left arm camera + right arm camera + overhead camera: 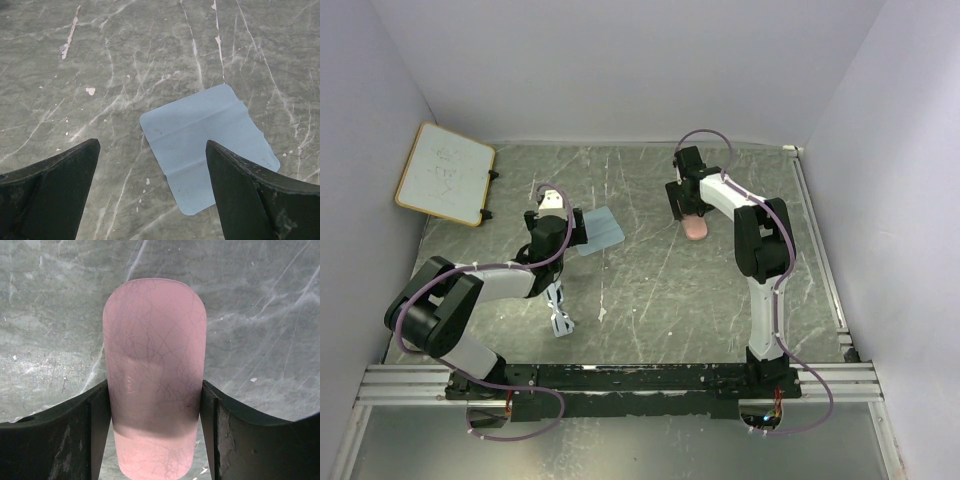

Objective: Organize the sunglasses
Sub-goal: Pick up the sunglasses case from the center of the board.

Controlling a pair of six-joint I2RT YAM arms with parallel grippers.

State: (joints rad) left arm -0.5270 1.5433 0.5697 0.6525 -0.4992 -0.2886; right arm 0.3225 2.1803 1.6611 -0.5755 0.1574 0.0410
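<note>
**Two-arm cell, seen from above and from each wrist.** The sunglasses (558, 314) lie on the worktop (660, 290) close to its near edge. They are just beside the left forearm and well apart from both grippers, and nothing holds them.

The right gripper (154, 390) is clamped on the tan-pink case (155, 335). In the right wrist view we see its fingers (97, 430) pressed flat against the case's two long sides, with the rounded end pointing away from the wrist. We read this hold across the narrow width as a way to steady or reposition the case so that it can receive the sunglasses. Whether the case rests on the worktop or is raised we cannot tell.

The left gripper (152, 150) hangs with its jaws wide apart above the light blue cloth (210, 145), which lies flat with two creases across it and is not grasped. We judge the task to be at an early stage, with the sunglasses not yet packed.
</note>
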